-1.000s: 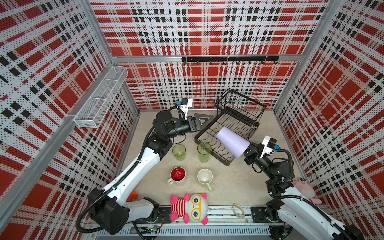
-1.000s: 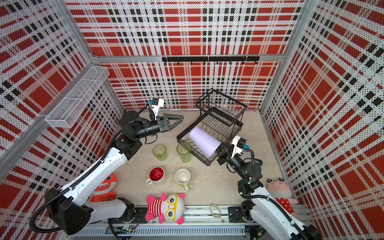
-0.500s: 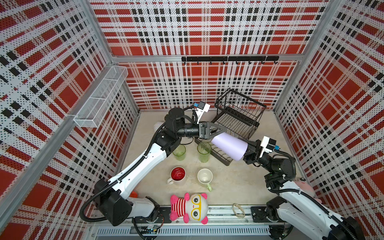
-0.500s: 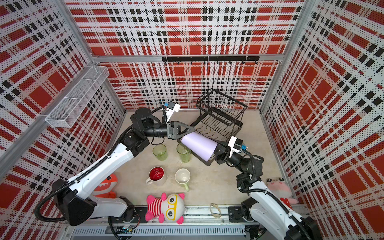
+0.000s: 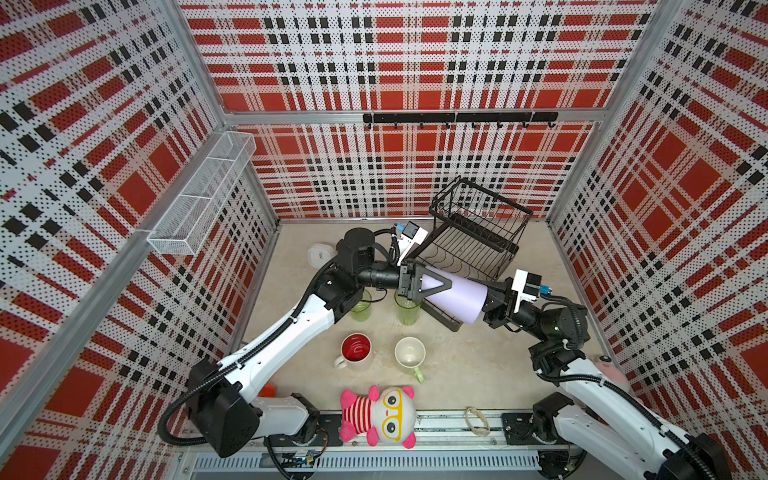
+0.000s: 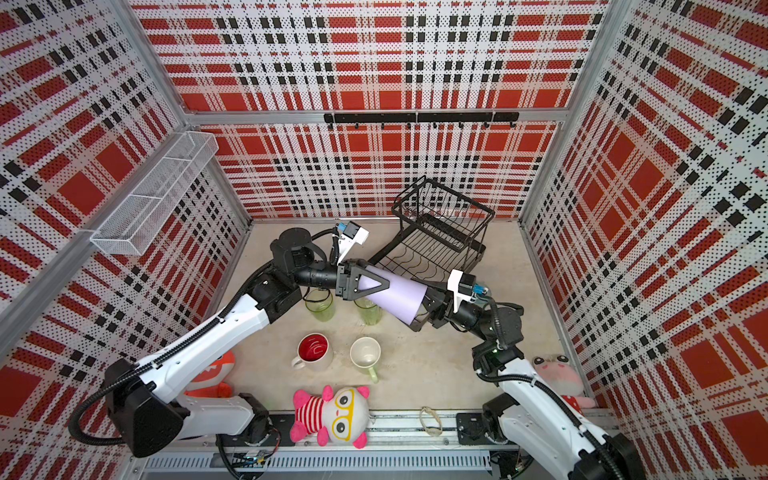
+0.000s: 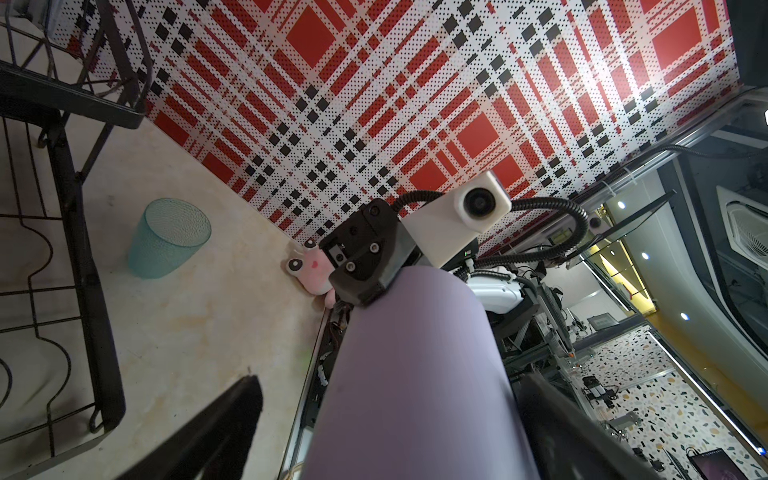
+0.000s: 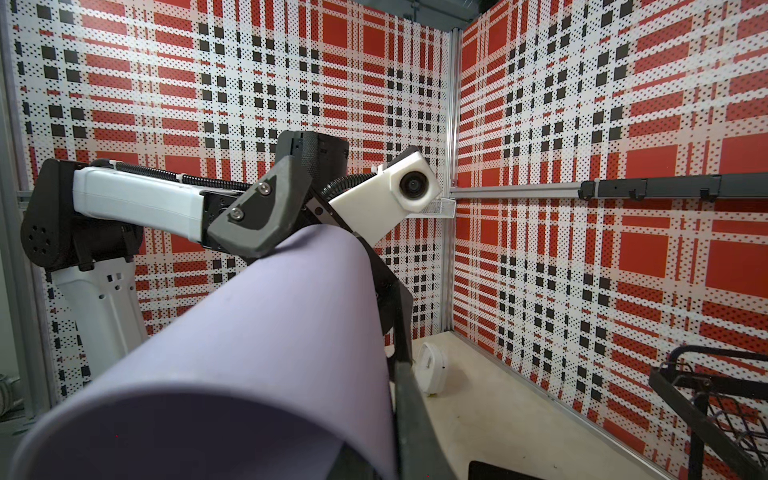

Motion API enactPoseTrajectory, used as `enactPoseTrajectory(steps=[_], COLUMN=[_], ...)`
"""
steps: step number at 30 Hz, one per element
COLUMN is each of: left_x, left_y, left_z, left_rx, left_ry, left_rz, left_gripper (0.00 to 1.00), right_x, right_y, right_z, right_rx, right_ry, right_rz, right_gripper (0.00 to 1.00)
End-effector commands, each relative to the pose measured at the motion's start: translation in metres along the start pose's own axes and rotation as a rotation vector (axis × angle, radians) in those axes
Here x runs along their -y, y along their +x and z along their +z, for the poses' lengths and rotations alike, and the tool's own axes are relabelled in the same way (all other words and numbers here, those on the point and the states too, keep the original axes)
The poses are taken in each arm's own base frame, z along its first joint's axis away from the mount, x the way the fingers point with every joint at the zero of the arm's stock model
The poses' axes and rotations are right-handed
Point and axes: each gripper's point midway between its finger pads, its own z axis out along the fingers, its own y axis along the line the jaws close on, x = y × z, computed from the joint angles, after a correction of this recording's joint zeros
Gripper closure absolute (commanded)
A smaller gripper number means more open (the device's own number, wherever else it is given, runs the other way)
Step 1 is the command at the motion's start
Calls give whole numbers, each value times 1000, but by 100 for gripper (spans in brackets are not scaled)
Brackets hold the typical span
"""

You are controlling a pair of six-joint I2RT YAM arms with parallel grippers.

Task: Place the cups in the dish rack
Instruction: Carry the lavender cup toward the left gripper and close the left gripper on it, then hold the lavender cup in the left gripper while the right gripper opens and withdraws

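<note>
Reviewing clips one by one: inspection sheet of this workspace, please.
Surface: beige tabletop, no spills seen.
Job's things: lavender tumbler held sideways in the air; two green tumblers, red-lined white mug, pale green mug, teal cup on the tabletop; no cup seen in dish rack.
Clutter: striped plush doll, pink plush, orange plush, white clock.
Grippers: left gripper open around tumbler's base; right gripper shut on its rim.
Cables: black conduit along left arm.
Surroundings: plaid walls, white mesh shelf, black hook rail.
</note>
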Motion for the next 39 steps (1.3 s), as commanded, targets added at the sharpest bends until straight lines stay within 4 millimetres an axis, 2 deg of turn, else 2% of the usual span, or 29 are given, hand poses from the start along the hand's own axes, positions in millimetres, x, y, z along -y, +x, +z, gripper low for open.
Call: enactPoseTrajectory(steps=[1, 5, 12, 14, 17, 22, 24, 28, 31, 35, 39], left_x=[6, 6, 7, 6, 6, 8, 7, 4, 4, 9, 5], left_y=[11, 11, 13, 15, 16, 21, 22, 21, 21, 19, 19], left_z=[-1, -1, -3, -3, -4, -4, -4, -5, -5, -5, -5], left_rx=[-29, -38, -47, -49, -47, -54, -56, -49, -46, -35, -26], left_ry=[9, 11, 22, 21, 20, 30, 27, 18, 22, 34, 26], left_rz=[39, 43, 47, 43, 45, 46, 44, 44, 49, 55, 47], left_gripper=[4, 14, 22, 23, 15, 14, 14, 24, 20, 19, 24], right_x=[-4, -5, -2, 1, 6, 11, 9, 2, -6, -4, 1], right_y=[-8, -2, -3, -2, 0, 1, 2, 6, 8, 13, 15], right_z=[2, 6, 5, 4, 0, -1, 0, 5, 7, 11, 14], right_rx=[-3, -26, -21, -29, -28, -31, -31, -56, -68, -89, -98], right_ry=[-24, -56, -49, -36, -20, -39, -64, -152, -232, -252, -230], right_rz=[-42, -2, 9, 8, 15, 47, 68, 133, 199, 255, 254], right_gripper=[100, 100, 100, 100, 100, 100, 100, 100, 100, 100, 100])
